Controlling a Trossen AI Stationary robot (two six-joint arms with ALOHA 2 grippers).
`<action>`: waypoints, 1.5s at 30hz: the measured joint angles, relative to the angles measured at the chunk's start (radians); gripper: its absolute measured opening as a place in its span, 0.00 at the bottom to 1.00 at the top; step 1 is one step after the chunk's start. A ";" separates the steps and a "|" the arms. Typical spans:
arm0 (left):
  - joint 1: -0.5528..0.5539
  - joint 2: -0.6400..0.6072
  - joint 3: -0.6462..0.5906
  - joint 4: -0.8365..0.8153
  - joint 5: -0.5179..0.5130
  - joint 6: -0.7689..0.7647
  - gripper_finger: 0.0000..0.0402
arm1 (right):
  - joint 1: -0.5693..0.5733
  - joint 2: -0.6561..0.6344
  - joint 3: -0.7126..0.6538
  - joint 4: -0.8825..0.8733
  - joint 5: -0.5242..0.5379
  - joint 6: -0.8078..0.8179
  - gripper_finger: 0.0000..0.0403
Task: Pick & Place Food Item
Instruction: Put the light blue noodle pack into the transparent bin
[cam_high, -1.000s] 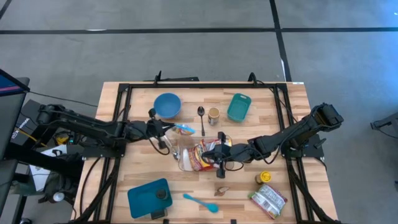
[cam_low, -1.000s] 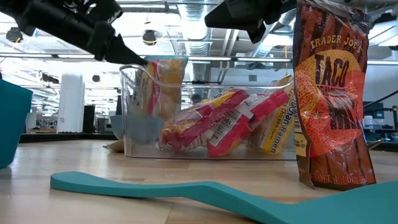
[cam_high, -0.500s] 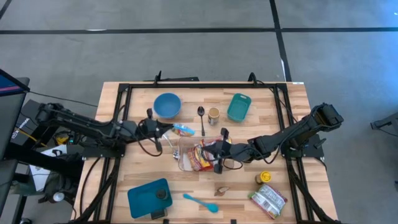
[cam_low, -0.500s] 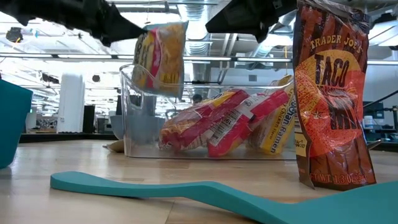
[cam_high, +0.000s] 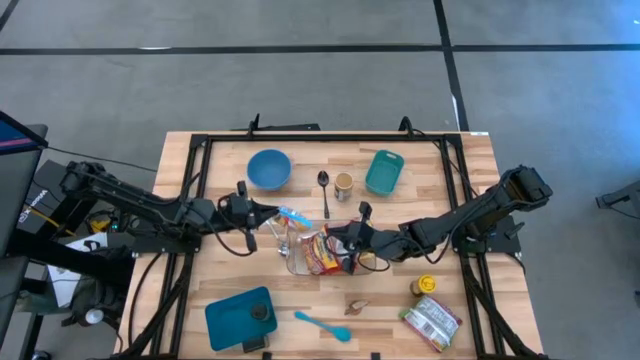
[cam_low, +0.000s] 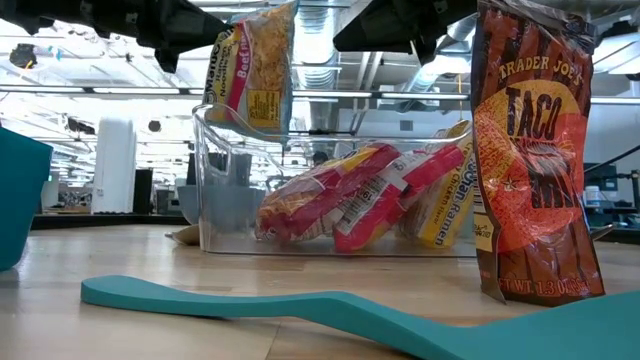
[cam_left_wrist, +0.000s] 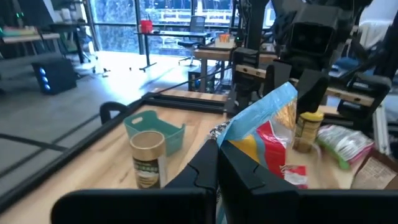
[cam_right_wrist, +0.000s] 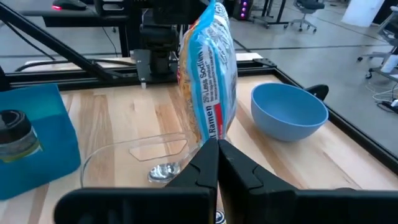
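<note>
Now the left gripper (cam_high: 270, 213) pinches a ramen packet (cam_low: 252, 70) aloft; the right gripper (cam_high: 345, 243), seemingly empty, is closed.

Both arms are dark, almost black, made of slim round segments with thicker joints. Thin black cables loop along the left arm (cam_high: 150, 210). The right arm (cam_high: 470, 215) has a blocky, angular joint housing.
</note>
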 joint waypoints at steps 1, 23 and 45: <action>0.000 0.000 0.000 0.000 0.000 -0.016 0.00 | -0.002 0.000 0.000 0.001 0.000 0.008 0.00; -0.011 0.094 0.001 0.027 0.039 -0.126 0.00 | -0.005 -0.001 0.001 0.146 -0.040 0.016 0.00; -0.012 0.107 0.001 0.103 0.082 -0.155 0.00 | -0.017 -0.001 0.001 0.168 -0.178 0.006 0.42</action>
